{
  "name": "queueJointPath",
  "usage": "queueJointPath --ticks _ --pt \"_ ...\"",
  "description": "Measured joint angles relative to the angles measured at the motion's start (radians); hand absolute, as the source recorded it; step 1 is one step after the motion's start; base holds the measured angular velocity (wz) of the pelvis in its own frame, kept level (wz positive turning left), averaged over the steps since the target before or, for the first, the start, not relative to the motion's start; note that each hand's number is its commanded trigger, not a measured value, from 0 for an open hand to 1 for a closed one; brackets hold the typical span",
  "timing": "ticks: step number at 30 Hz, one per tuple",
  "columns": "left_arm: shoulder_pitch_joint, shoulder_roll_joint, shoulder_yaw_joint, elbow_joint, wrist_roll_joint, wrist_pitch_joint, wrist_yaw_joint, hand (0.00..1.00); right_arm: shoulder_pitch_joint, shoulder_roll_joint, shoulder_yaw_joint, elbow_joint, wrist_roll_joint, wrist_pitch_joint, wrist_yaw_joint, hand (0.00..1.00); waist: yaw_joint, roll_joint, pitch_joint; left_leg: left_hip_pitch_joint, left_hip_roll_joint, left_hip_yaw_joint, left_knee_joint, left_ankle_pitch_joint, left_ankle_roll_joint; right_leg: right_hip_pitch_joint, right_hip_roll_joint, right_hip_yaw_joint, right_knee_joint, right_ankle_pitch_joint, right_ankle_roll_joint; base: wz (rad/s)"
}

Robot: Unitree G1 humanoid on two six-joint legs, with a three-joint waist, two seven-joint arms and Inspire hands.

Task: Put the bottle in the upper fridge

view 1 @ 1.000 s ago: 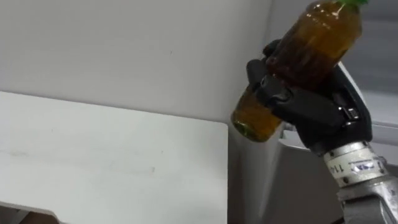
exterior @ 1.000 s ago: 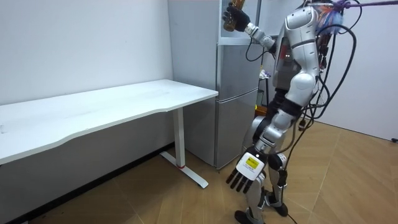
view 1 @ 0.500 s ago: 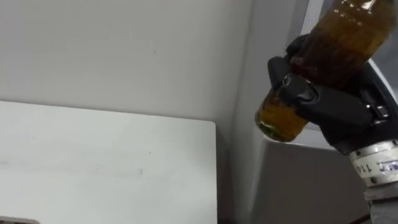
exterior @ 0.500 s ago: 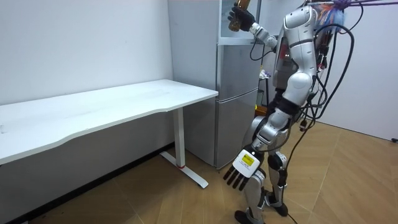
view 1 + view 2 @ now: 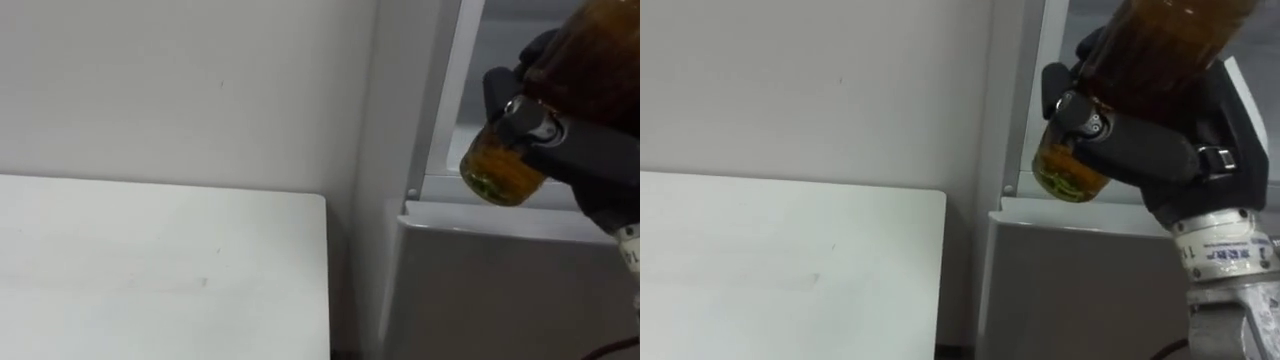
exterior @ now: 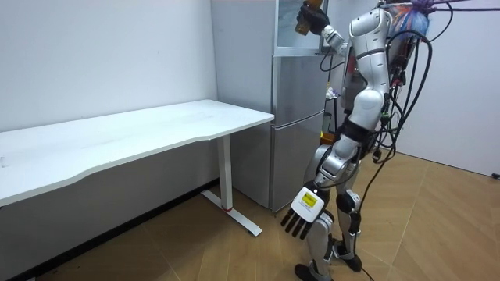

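Holding the bottle with fingers curled round its lower body, the right hand is at the upper right of the eye views. The bottle is filled with amber liquid and is tilted, its bottom pointing to the lower left and its top cut off by the upper edge of the frame. It is at the open upper compartment of the fridge, just above the top edge of the closed lower door. Whether it is inside the compartment or only before it, I cannot tell. At the lower left of the frame is the white tabletop, its corner close beside the fridge, and behind it a pale wall. In the room view the robot stands upright before the fridge with the right arm raised. The left hand hangs low beside its leg, fingers straight and released, grasping nothing.
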Motion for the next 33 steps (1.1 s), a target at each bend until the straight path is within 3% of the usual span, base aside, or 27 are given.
queueJointPath --ticks 6,11,15,19,24,33 --pt "-0.001 0.000 0.005 0.011 -0.001 0.000 0.003 0.00 0.000 -0.002 -0.011 0.083 -0.039 0.000 -0.027 1.00 -0.001 -0.021 -0.0015 0.001 0.000 -0.002 0.004 -0.004 0.000 0.006 0.001 0.000 -0.005 0.001 -0.002 0.00" --pt "-0.002 -0.001 0.013 0.018 -0.001 0.000 0.002 0.00 0.000 -0.034 -0.012 0.190 -0.028 0.011 -0.038 1.00 0.003 -0.024 0.0003 0.004 -0.002 -0.010 0.004 -0.005 0.000 0.014 0.001 -0.004 -0.006 0.001 -0.002 0.03" --pt "-0.010 -0.001 0.047 0.017 -0.001 0.001 -0.003 0.00 -0.003 -0.038 -0.019 0.271 -0.036 0.012 -0.057 1.00 0.009 -0.024 0.0010 0.003 -0.002 -0.010 0.005 -0.005 0.000 0.011 0.001 -0.006 -0.006 0.001 -0.001 0.00" --pt "-0.024 0.000 0.055 0.011 -0.007 0.007 -0.009 0.00 -0.009 -0.061 -0.022 0.408 0.008 0.024 -0.107 1.00 0.036 -0.029 0.0038 0.003 -0.003 -0.006 0.003 -0.005 0.000 0.008 0.000 -0.002 -0.004 0.001 -0.001 -0.03" --pt "-0.025 0.004 0.056 0.007 -0.007 0.018 -0.008 0.00 -0.087 -0.087 -0.030 0.535 0.070 0.039 -0.169 1.00 0.049 -0.041 0.0090 0.001 -0.001 -0.010 0.002 -0.005 0.000 0.008 0.002 -0.005 -0.005 0.001 -0.001 0.02" --pt "-0.012 0.004 0.088 0.006 -0.006 0.018 -0.011 0.00 -0.160 -0.103 -0.029 0.680 0.038 0.054 -0.232 1.00 0.058 -0.057 0.0031 -0.001 -0.002 -0.018 0.004 -0.005 -0.001 0.008 0.000 -0.029 -0.005 0.001 -0.001 0.04"
